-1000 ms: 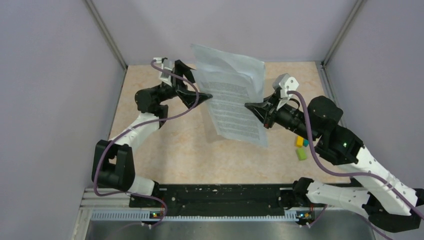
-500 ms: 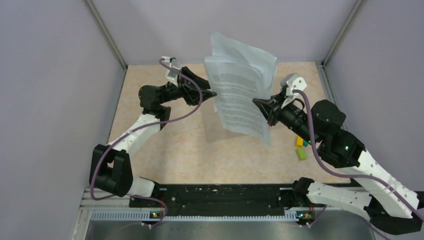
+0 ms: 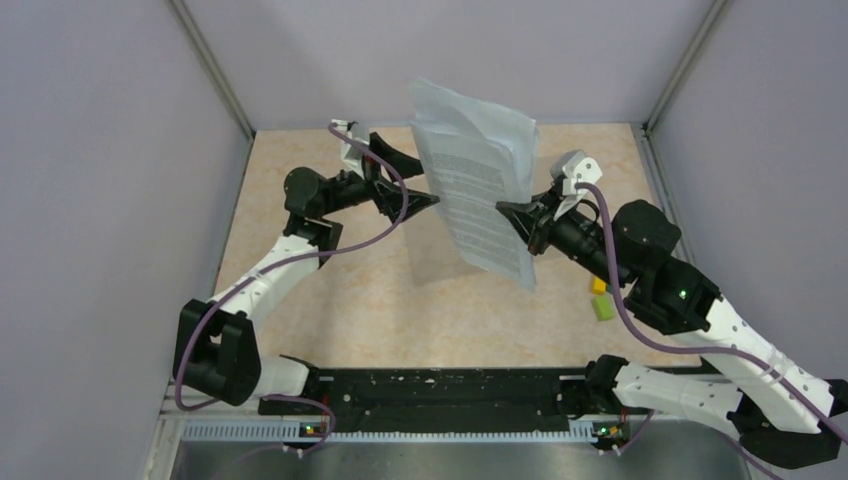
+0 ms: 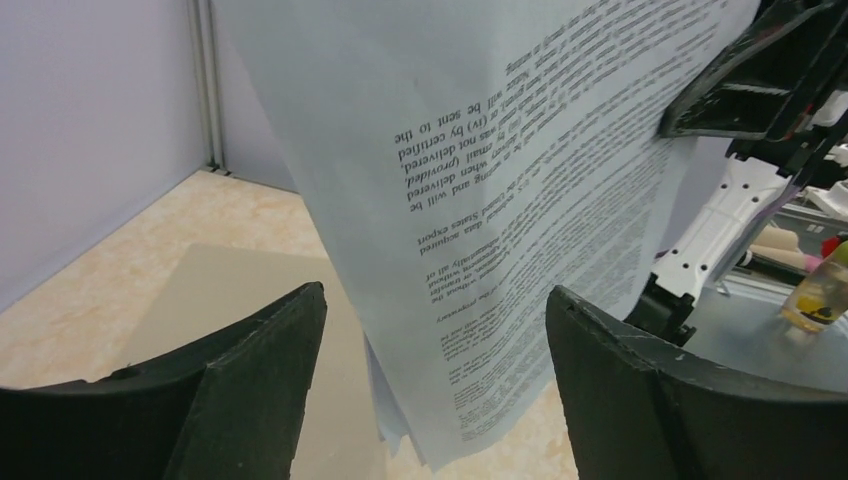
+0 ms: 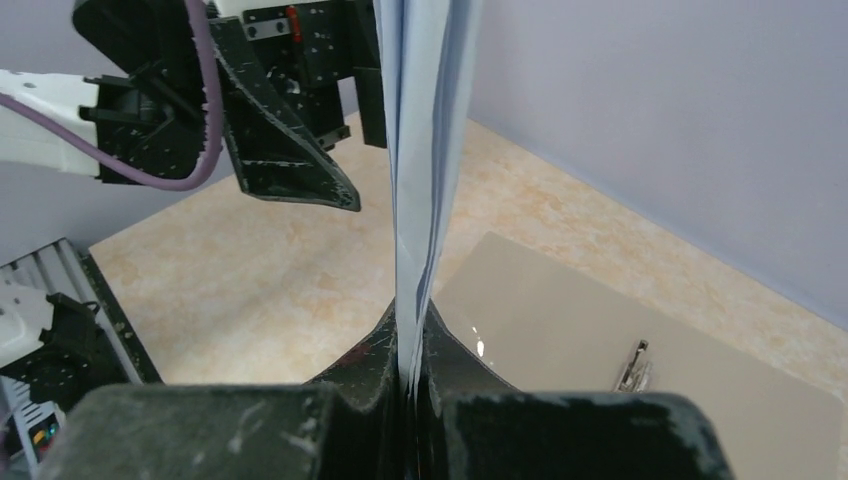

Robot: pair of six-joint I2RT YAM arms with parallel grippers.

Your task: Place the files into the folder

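Note:
The files [image 3: 480, 180] are a stack of white printed sheets held upright in the air above the table's middle. My right gripper [image 3: 505, 210] is shut on their right edge; in the right wrist view the sheets [image 5: 425, 150] rise edge-on out of the shut gripper [image 5: 410, 310]. My left gripper [image 3: 420, 180] is open beside their left edge. In the left wrist view its gripper [image 4: 435, 292] straddles the hanging sheets [image 4: 520, 180] without pinching them. The brown folder [image 5: 560, 320] lies open and flat on the table under the sheets, also in the left wrist view [image 4: 240, 290], mostly hidden from above [image 3: 425, 262].
A metal clip [image 5: 632, 366] sits on the folder's inside. A yellow block [image 3: 598, 285] and a green block [image 3: 603, 308] lie on the table at the right, by the right arm. Grey walls close the table on three sides.
My left gripper has stayed open beside the sheets' left edge. The stack still hangs from the right gripper alone and has stayed nearly in place.

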